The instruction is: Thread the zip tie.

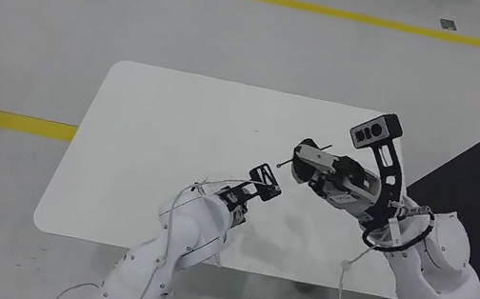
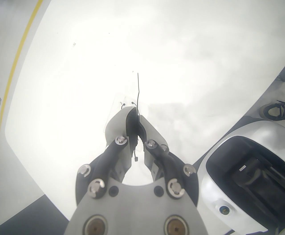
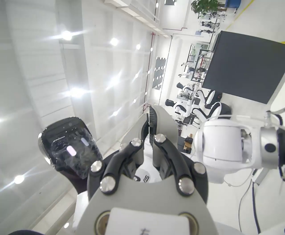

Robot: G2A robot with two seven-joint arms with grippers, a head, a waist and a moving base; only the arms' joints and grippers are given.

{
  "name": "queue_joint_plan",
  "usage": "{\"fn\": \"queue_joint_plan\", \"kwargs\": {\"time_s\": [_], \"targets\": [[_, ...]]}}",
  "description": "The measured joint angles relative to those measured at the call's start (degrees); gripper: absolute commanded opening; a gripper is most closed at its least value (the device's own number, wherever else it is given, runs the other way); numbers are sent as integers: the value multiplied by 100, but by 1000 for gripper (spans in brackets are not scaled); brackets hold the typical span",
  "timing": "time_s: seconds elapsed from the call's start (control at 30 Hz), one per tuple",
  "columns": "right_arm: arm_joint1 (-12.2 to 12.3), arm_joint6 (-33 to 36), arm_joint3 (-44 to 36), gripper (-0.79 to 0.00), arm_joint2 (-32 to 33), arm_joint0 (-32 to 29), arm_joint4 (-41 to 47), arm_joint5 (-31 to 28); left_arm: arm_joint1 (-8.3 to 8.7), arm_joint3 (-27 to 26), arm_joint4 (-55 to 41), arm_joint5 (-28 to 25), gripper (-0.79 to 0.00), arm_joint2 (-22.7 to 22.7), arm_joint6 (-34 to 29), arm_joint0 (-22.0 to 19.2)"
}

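Left gripper (image 2: 136,114) is clamped shut on the zip tie (image 2: 138,89), its thin black end poking past the fingertips above the table (image 2: 66,77). Right gripper (image 3: 151,109) sits over the table's middle, fingers pressed together, can't tell if it's holding anything.

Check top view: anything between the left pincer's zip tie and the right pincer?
Nothing visible. The left pincer is shut on the zip tie; in the top view just white table shows through the gap to the right pincer.
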Motion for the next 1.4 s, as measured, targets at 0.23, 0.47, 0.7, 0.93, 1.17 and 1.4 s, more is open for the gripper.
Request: {"fn": "queue_joint_plan", "kwargs": {"time_s": [0.23, 0.47, 0.7, 0.93, 1.17, 1.4], "targets": [[-120, -16, -120, -785, -796, 338, -330, 352, 0, 0, 0, 0, -785, 0, 0, 0], [-152, 121, -392, -785, -752, 230, -130, 297, 0, 0, 0, 0, -785, 0, 0, 0], [-174, 131, -514, -785, -677, 110, -117, 294, 0, 0, 0, 0, -785, 0, 0, 0], [-304, 332, -647, -785, -742, 47, 1935, 89, 0, 0, 0, 0, -785, 0, 0, 0], [-366, 820, -548, -785, -812, -6, 881, -672, 0, 0, 0, 0, -785, 0, 0, 0], [-418, 833, -531, -785, -860, -51, 766, -773, 0, 0, 0, 0, -785, 0, 0, 0]]}}
